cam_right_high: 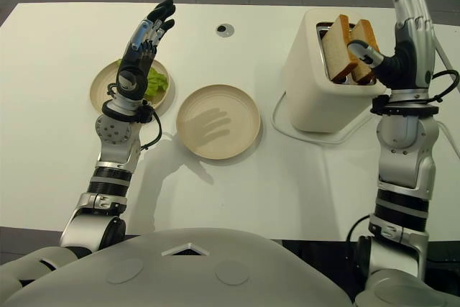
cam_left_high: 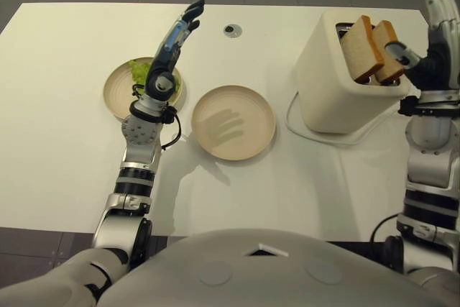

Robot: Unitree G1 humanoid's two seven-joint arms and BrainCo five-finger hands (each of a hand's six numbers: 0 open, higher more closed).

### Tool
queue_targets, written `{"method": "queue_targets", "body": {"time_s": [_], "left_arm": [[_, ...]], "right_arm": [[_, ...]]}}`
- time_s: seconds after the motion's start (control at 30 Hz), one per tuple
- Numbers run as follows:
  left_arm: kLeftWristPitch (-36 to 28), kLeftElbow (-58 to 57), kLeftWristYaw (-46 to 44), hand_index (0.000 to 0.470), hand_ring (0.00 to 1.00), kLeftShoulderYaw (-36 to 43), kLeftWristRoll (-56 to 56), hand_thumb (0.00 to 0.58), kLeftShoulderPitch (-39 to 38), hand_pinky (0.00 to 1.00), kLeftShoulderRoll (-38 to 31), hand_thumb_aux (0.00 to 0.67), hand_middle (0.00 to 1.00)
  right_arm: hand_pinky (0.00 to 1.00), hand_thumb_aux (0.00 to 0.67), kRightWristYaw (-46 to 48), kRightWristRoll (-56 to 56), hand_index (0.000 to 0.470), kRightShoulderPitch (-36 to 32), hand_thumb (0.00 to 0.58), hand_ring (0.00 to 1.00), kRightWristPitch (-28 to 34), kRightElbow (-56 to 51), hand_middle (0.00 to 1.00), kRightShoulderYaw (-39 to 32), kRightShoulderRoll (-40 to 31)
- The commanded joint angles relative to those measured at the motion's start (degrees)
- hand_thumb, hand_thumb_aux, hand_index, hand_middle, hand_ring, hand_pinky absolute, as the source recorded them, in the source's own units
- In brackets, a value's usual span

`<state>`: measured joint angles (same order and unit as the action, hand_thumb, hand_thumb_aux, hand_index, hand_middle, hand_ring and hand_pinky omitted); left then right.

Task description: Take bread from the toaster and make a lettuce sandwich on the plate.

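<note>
A cream toaster [cam_right_high: 316, 84] stands at the right of the white table, with two bread slices [cam_right_high: 345, 48] sticking up from its slots. My right hand [cam_right_high: 406, 34] is raised just right of the slices, fingers stretched upward and open, thumb near the nearer slice. An empty beige plate [cam_right_high: 218, 121] lies at the table's middle. Left of it a second plate [cam_right_high: 108, 80] carries green lettuce [cam_right_high: 157, 81]. My left hand [cam_right_high: 144, 41] hangs above that lettuce plate, fingers extended and open, holding nothing.
The toaster's white cord [cam_right_high: 287, 129] loops on the table in front of it. A small round hole [cam_right_high: 225, 30] sits in the tabletop near the far edge. Dark floor lies beyond the table edges.
</note>
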<state>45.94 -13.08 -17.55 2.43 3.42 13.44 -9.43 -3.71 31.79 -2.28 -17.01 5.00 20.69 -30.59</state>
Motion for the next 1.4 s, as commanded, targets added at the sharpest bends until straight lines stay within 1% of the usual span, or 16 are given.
{"method": "queue_targets", "body": {"time_s": [0.03, 0.23, 0.37, 0.4, 0.43, 0.47, 0.5, 0.53, 0.57, 0.6, 0.63, 0.73, 0.9, 1.13, 1.27, 1.4], "left_arm": [[-0.28, 0.98, 0.46, 0.000, 0.00, -0.19, -0.86, 0.000, -0.71, 0.00, -0.37, 0.000, 0.00], [-0.62, 0.78, 0.48, 0.000, 0.00, 0.10, -0.65, 0.000, -0.62, 0.00, -0.49, 0.000, 0.00], [-0.70, 0.63, 0.45, 0.000, 0.00, 0.33, -0.63, 0.000, -0.58, 0.00, -0.39, 0.000, 0.00], [-0.73, 0.76, 0.53, 0.000, 0.00, 0.30, -0.65, 0.000, -0.70, 0.00, -0.40, 0.000, 0.00], [-0.67, 0.74, 0.60, 0.000, 0.00, 0.31, -0.72, 0.000, -0.79, 0.00, -0.38, 0.000, 0.00], [-0.61, 0.70, 0.63, 0.000, 0.00, 0.34, -0.78, 0.000, -0.87, 0.00, -0.36, 0.000, 0.00], [-0.58, 0.76, 0.57, 0.000, 0.00, 0.38, -0.76, 0.000, -0.96, 0.00, -0.40, 0.000, 0.00], [-0.56, 0.80, 0.53, 0.000, 0.00, 0.39, -0.71, 0.000, -1.03, 0.00, -0.47, 0.000, 0.00], [-0.58, 0.89, 0.51, 0.000, 0.00, 0.35, -0.65, 0.000, -1.07, 0.00, -0.55, 0.000, 0.00], [-0.62, 1.01, 0.51, 0.000, 0.00, 0.29, -0.60, 0.000, -1.09, 0.00, -0.63, 0.000, 0.00], [-0.63, 1.11, 0.54, 0.000, 0.00, 0.28, -0.61, 0.000, -1.10, 0.00, -0.66, 0.000, 0.00], [-0.54, 0.94, 0.50, 0.000, 0.00, 0.39, -0.60, 0.000, -0.95, 0.00, -0.70, 0.000, 0.00], [0.39, -1.84, 1.62, 0.000, 0.00, -0.97, -2.51, 0.000, 0.49, 0.00, -1.76, 0.000, 0.00], [0.67, -8.96, 13.77, 0.000, 0.00, -6.27, -22.96, 0.000, 6.15, 0.00, -11.14, 0.000, 0.00], [-9.28, -9.10, 26.84, 0.000, 0.00, -3.67, -48.95, 0.000, 6.10, 0.00, -23.66, 0.000, 0.00], [-17.21, -8.80, 28.44, 0.000, 0.00, -1.76, -58.24, 0.000, 4.59, 0.00, -32.15, 0.000, 0.00]], "right_arm": [[0.00, 0.000, 2.93, -0.87, 0.000, 1.47, 0.000, 0.00, 4.34, -6.83, 0.00, -0.63, -3.11], [0.00, 0.000, 6.24, -3.91, 0.000, 1.44, 0.000, 0.00, 5.92, -15.45, 0.00, -4.71, -4.27], [0.00, 0.000, 6.54, -6.93, 0.000, 2.39, 0.000, 0.00, 5.31, -14.89, 0.00, -4.50, -5.42], [0.00, 0.089, 6.66, -7.55, 0.063, 2.57, 0.144, 0.00, 5.15, -14.34, 0.00, -4.54, -5.62], [0.00, 0.349, 6.85, -8.21, 0.245, 2.89, 0.447, 0.00, 5.00, -13.61, 0.00, -4.55, -5.77], [0.00, 0.405, 6.94, -8.91, 0.284, 3.23, 0.489, 0.00, 4.83, -12.81, 0.00, -4.36, -5.88], [0.09, 0.615, 6.97, -9.65, 0.431, 3.86, 0.576, 0.09, 4.80, -11.58, 0.09, -3.97, -6.01], [0.19, 0.670, 6.98, -10.35, 0.470, 4.39, 0.580, 0.19, 4.76, -10.31, 0.19, -3.57, -6.06], [0.33, 0.670, 7.09, -10.96, 0.470, 4.83, 0.580, 0.33, 4.78, -9.09, 0.33, -3.28, -6.08], [0.57, 0.670, 7.46, -11.83, 0.470, 5.27, 0.580, 0.57, 4.85, -7.56, 0.57, -3.11, -6.02], [0.98, 0.670, 7.72, -12.92, 0.470, 5.67, 0.580, 0.98, 4.92, -5.42, 0.98, -2.62, -5.80], [1.00, 0.670, 7.00, -14.82, 0.470, 5.55, 0.580, 1.00, 5.66, -1.23, 1.00, -0.85, -5.23], [1.00, 0.670, -0.32, -13.38, 0.470, 0.18, 0.580, 1.00, 5.54, -2.47, 1.00, 0.30, -2.70], [1.00, 0.670, -7.36, -15.46, 0.470, -6.18, 0.580, 1.00, -0.03, -3.35, 1.00, 1.41, -0.25], [1.00, 0.670, -8.14, -20.98, 0.470, -8.26, 0.580, 1.00, -2.53, 3.01, 1.00, 2.57, 2.53], [1.00, 0.670, -5.49, -28.48, 0.470, -8.02, 0.580, 1.00, -3.51, 11.58, 1.00, 1.43, 5.49]]}}
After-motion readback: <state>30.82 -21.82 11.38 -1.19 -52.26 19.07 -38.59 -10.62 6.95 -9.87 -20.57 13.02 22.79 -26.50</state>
